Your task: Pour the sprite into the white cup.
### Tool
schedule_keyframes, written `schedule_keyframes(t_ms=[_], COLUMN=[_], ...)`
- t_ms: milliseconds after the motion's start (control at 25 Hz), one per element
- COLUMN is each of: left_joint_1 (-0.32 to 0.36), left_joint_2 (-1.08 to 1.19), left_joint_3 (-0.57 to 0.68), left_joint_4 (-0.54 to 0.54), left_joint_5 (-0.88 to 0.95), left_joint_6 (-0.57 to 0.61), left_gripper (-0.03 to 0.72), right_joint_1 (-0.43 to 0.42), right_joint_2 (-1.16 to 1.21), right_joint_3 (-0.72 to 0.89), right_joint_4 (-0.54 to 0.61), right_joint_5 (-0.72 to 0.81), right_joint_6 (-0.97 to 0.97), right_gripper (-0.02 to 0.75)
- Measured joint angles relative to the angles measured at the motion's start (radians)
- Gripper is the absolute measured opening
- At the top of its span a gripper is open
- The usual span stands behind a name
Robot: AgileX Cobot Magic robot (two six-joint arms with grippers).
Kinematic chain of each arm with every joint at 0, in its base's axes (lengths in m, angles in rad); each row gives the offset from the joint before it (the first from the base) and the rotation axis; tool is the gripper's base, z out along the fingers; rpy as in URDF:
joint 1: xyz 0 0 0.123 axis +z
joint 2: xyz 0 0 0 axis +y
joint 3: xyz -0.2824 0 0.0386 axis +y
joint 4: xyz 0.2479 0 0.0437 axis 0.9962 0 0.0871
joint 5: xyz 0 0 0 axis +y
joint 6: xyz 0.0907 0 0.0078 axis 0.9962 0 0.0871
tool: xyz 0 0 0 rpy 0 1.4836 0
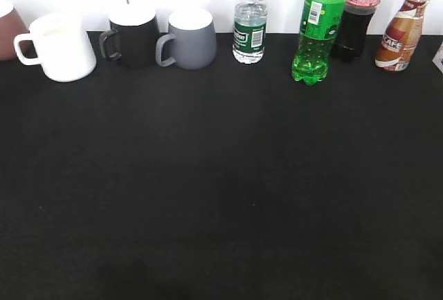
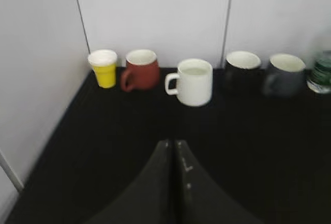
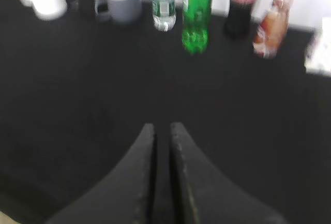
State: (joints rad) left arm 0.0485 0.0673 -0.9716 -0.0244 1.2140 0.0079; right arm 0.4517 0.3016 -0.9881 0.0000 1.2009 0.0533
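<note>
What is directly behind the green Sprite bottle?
Behind the Sprite, slightly right, stands a dark cola bottle with a red label, then the white wall. The Sprite covers the cola's left edge.

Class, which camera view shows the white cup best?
The left wrist view: the white cup stands whole and central, handle leftward. The exterior view has it sharp but far left; the right wrist view shows it blurred in a corner.

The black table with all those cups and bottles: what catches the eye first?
Probably the bright green sprite bottle, standing toward the right of the back row between a small water bottle and a dark cola bottle. Next, the white cup at the far left, beside a black mug and a grey mug. The left gripper and right gripper sit shut, far from everything.
</note>
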Motion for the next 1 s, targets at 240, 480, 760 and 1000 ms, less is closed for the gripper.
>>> schedule_keyframes(t_ms=[240, 480, 760, 1000], left_joint_1=[-0.001, -0.001, -0.001, -0.001], left_joint_2=[-0.076, -0.075, -0.075, -0.075], left_joint_3=[0.1, 0.298, 0.392, 0.432], left_joint_4=[0.038, 0.034, -0.067, -0.042], left_joint_5=[0.007, 0.01, -0.032, -0.151], left_joint_6=[0.074, 0.075, 0.076, 0.031], left_gripper=[-0.006, 0.043, 0.533, 0.523], right_joint_1=[0.001, 0.001, 0.001, 0.001], right_joint_2=[-0.309, -0.31, -0.311, -0.311], right_joint_3=[0.41, 0.447, 0.451, 0.495], right_joint_4=[0.069, 0.074, 0.069, 0.038], right_joint_5=[-0.049, -0.027, -0.039, -0.146], right_joint_6=[-0.005, -0.007, -0.006, 0.012], right_gripper=[0.057, 0.398, 0.421, 0.421])
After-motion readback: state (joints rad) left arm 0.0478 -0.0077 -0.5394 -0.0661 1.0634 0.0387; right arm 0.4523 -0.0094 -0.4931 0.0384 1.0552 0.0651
